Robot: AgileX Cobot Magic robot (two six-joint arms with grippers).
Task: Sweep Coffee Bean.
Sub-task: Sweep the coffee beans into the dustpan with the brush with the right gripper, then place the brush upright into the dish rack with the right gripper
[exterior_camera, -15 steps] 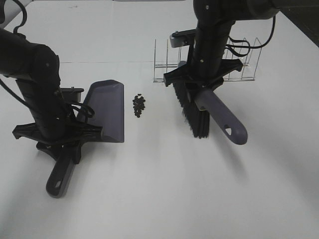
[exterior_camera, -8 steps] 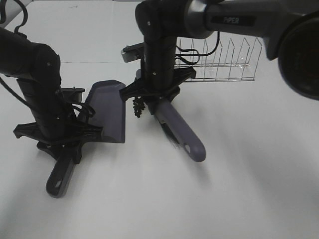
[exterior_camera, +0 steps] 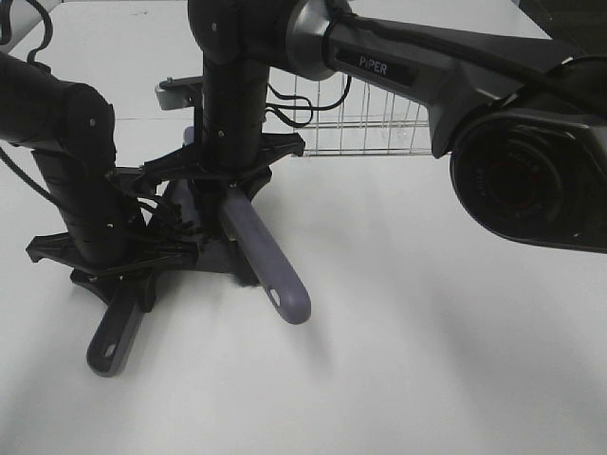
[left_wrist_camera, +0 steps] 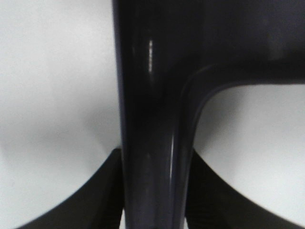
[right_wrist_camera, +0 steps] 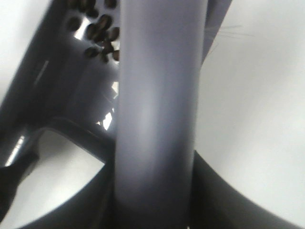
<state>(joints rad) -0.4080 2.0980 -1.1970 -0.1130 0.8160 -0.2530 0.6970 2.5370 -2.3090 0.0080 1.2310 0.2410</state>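
Two grips: left end effector holds dustpan, right end effector holds brush. White tabletop; coffee bean visible in right wrist view.

White tabletop, wire rack at back

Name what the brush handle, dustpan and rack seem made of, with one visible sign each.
Brush handle: probably moulded plastic, grey-purple, soft sheen, hanging hole at its end. Dustpan: probably the same plastic, glossy streaks along its handle. Rack: thin pale evenly spaced rods, likely metal wire; clear plastic is possible.
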